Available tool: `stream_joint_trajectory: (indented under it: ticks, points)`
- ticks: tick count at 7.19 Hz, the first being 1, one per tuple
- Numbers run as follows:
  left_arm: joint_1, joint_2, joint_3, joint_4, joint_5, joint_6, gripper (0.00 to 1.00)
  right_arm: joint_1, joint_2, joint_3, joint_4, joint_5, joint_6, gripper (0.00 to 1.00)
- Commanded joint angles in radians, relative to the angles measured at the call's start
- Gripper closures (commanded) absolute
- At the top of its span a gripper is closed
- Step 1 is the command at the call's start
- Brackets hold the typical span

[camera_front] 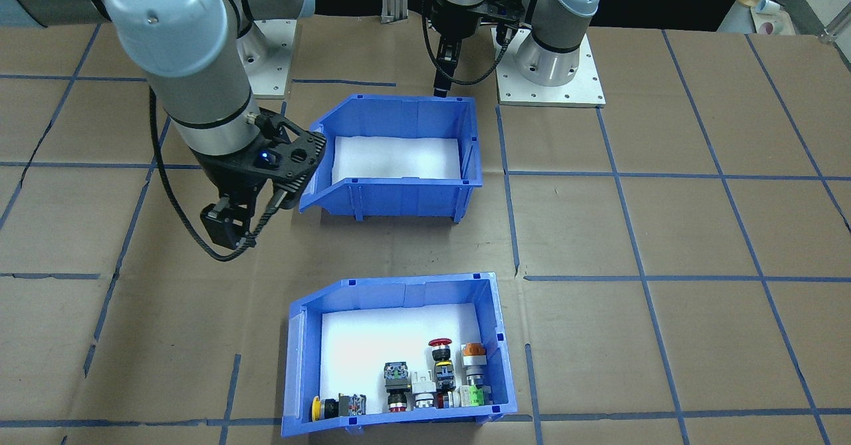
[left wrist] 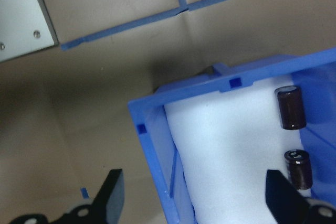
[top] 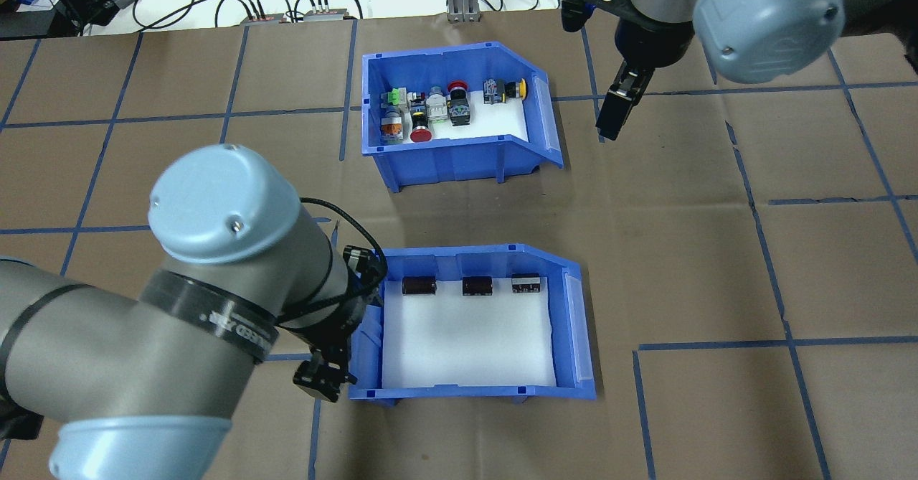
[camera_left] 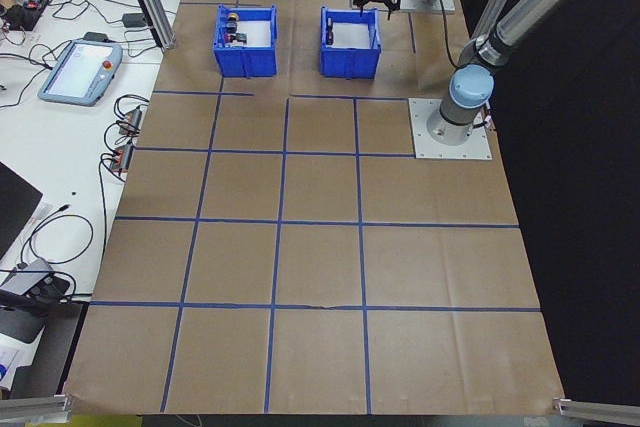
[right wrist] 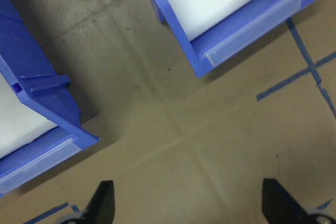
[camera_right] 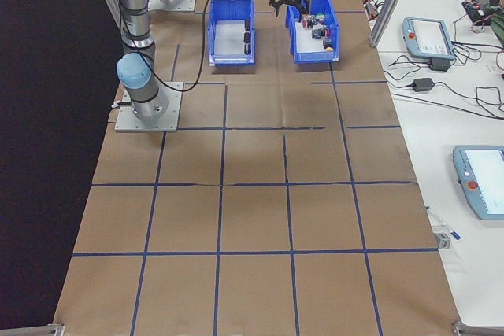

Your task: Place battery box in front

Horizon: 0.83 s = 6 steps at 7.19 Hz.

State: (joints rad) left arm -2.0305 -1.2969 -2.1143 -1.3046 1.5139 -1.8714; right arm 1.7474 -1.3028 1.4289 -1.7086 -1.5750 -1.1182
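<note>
Brown cardboard sheets with a grid of blue tape lines cover the table (top: pixel 717 265), and two blue bins stand on it. As landmark I take the battery box (top: pixel 470 326), the bin that is nearer to the robot's base. It has a white foam floor and three small dark cylinders (top: pixel 466 285) that lie in a row along its far wall. Its sloped cut-away end points to the robot's right.

Beyond the battery box, farther from the robot, stands the second blue bin (top: pixel 452 125) with colourful push-button switches (top: pixel 430 107) inside. The two bins are apart, with bare cardboard between them.

At the closed end of the battery box, on the robot's left side, is the left gripper (left wrist: pixel 194 198). In the left wrist view its fingers are spread wide on both sides of the near long wall, one outside over the cardboard and one inside over the foam; whether they touch the wall I cannot tell.

Past the sloped end of the battery box, to the robot's right and near the switch bin, hangs the right gripper (right wrist: pixel 186 203). Its fingers are also spread, with only cardboard between them, and it carries nothing
</note>
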Motion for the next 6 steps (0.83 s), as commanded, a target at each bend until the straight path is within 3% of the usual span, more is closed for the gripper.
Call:
stream_joint_trajectory:
  ticks: [1, 2, 4, 6]
  points:
    - [-0.068, -0.004, -0.134, 0.237, -0.056, -0.131, 0.04, 0.123, 0.121, -0.103, -0.002, -0.013, -0.074, 0.0]
    - [-0.074, -0.005, -0.179, 0.339, -0.063, -0.167, 0.02, 0.173, 0.178, -0.161, -0.002, -0.022, -0.074, 0.0]
    - [-0.074, -0.062, -0.188, 0.35, -0.064, -0.166, 0.01, 0.202, 0.267, -0.256, -0.011, -0.027, -0.08, 0.0]
    - [-0.074, -0.12, -0.185, 0.361, -0.063, -0.163, 0.01, 0.251, 0.313, -0.255, -0.025, -0.025, -0.086, 0.0]
